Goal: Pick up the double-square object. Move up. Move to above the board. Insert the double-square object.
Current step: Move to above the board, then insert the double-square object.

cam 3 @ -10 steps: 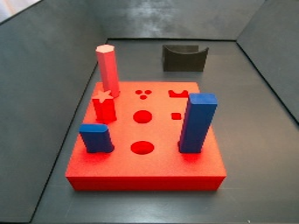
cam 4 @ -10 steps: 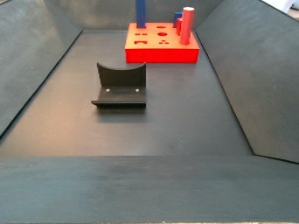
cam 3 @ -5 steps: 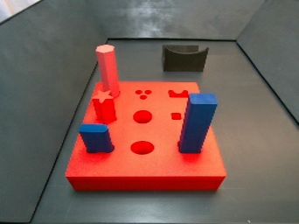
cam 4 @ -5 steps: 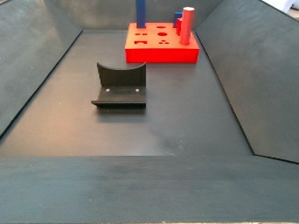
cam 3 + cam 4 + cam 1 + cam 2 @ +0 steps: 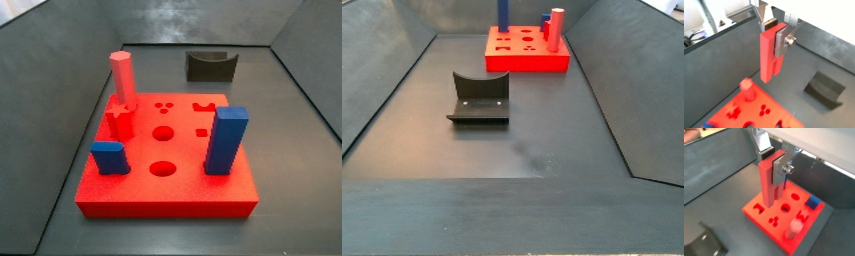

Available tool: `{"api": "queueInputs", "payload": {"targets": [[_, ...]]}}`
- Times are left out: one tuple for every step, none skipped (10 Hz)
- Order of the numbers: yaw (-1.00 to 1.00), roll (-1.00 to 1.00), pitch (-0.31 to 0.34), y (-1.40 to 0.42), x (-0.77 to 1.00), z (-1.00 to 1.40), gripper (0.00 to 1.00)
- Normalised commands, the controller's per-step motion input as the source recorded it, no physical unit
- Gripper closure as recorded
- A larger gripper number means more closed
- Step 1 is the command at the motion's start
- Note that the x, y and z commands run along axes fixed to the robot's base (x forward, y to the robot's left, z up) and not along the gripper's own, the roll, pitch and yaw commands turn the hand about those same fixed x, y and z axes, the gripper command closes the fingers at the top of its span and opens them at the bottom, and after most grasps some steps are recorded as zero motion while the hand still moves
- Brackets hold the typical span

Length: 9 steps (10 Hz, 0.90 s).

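My gripper (image 5: 775,36) shows only in the wrist views and is shut on the double-square object (image 5: 767,60), a slender salmon-red stick that hangs straight down from the fingers. In a wrist view the gripper (image 5: 775,164) holds the stick (image 5: 769,188) high over the board (image 5: 759,214), its lower end seen over the board's holed top. The board is a thick bright red block, seen in both side views (image 5: 160,200) (image 5: 529,62). The gripper is out of both side views.
On the board stand a pink-red hexagonal post (image 5: 120,75), a short red star peg (image 5: 119,122), a tall blue block (image 5: 227,140) and a short blue peg (image 5: 108,157). The dark fixture (image 5: 480,97) stands on the floor apart from the board. Grey walls enclose the floor.
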Motion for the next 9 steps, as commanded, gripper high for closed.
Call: {"api": "queueInputs", "payload": {"targets": [[0.01, 0.02, 0.131, -0.62, 0.21, 0.06, 1.00], [0.01, 0.03, 0.122, -0.37, 0.15, 0.04, 1.00], [0.01, 0.03, 0.096, -0.20, 0.10, 0.03, 1.00], [0.00, 0.00, -0.011, 0.00, 0.00, 0.00, 1.00], [-0.03, 0.00, -0.119, -0.12, 0.13, -0.29, 1.00], [-0.28, 0.03, -0.116, -0.21, 0.17, -0.48, 1.00], [-0.68, 0.10, -0.001, -0.29, 0.26, -0.51, 1.00], [-0.92, 0.01, 0.000, -0.16, 0.06, -0.42, 1.00], [-0.98, 0.00, -0.001, -0.14, 0.00, -0.39, 1.00]]}}
